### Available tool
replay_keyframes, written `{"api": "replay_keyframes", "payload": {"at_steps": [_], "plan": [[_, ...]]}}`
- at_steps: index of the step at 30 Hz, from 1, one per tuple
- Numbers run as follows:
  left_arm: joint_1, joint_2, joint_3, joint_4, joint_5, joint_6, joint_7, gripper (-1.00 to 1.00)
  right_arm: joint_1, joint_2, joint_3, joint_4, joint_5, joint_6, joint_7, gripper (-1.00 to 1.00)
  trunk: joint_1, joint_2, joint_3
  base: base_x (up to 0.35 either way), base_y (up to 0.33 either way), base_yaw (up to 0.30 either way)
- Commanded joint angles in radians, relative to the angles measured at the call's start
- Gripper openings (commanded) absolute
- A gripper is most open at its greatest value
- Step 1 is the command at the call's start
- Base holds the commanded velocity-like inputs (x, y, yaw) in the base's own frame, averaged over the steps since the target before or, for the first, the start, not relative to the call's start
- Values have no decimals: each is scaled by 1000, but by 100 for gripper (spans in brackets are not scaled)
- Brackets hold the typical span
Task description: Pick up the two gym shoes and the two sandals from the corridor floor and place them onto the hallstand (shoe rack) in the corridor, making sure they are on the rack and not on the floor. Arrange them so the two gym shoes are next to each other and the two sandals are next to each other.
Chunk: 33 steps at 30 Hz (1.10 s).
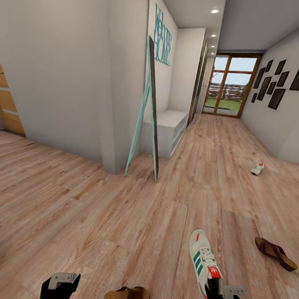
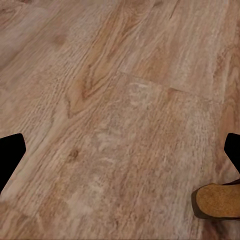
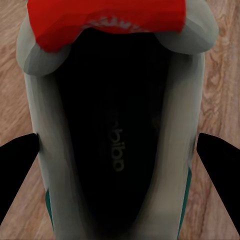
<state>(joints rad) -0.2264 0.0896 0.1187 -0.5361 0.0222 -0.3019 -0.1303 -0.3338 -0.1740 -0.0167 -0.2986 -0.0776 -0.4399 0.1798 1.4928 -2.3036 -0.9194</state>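
Wood-grain plank corridor floor (image 1: 117,210) underfoot, running back to a glazed door (image 1: 228,86) at the far end. Left wall broken by a white corner, a teal-framed leaning mirror (image 1: 149,109) against it, teal "WELCOME HOME" lettering (image 1: 161,33) above. Behind the mirror, a light grey low worktop (image 1: 169,122) with open shelves under it, probably the hallstand; upper part hidden from here, nothing seen on it. Dark picture frames (image 1: 271,85) along the right wall.

Four pieces of footwear, three on the floor, one held up in the right hand:
- near gym shoe (image 1: 203,261), white with green stripes and red tongue, toe pointing away, held up in the right hand (image 1: 222,293)
- far gym shoe (image 1: 257,169), small in view, well apart down the corridor near the right wall
- right sandal (image 1: 276,253), dark brown, lying at the right, near the first gym shoe
- near sandal (image 1: 127,297), tan footbed up, between the two hands at the bottom edge; its toe also caught in the left wrist view (image 2: 219,201)

Right hand: fingers either side of the shoe opening (image 3: 120,135), straddling the heel collar, closed on the shoe's sides, holding it. Left hand (image 1: 60,283): fingers (image 2: 10,155) apart, nothing between them, over bare planks.

Judged progress: nothing on the rack yet. First gym shoe already picked up; all four carries and both pairings left.
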Motion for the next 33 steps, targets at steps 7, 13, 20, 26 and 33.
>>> {"api": "replay_keyframes", "payload": {"at_steps": [7, 13, 20, 26, 33], "plan": [[-1, -1, 5, 1, 2, -2, -9, 100, -1, -1, -2, 1, -8, -2, 9, -100, 0, 0, -1, 13, 6, -107], [-1, -1, 6, 1, 2, -2, -9, 100, -1, -1, -2, 1, -8, -2, 9, -100, 0, 0, -1, 19, 84, -252], [-1, -1, 5, 1, 2, -2, -9, 100, -1, -1, -2, 1, -8, -2, 9, -100, 0, 0, -1, 36, 93, -45], [-1, -1, 4, 1, 2, -2, -9, 100, -1, -1, -2, 1, -8, -2, 9, -100, 0, 0, -1, 141, 3, -1], [-1, -1, 5, 1, 2, -2, -9, 100, -1, -1, -2, 1, -8, -2, 9, -100, 0, 0, -1, 261, 0, 0]]}}
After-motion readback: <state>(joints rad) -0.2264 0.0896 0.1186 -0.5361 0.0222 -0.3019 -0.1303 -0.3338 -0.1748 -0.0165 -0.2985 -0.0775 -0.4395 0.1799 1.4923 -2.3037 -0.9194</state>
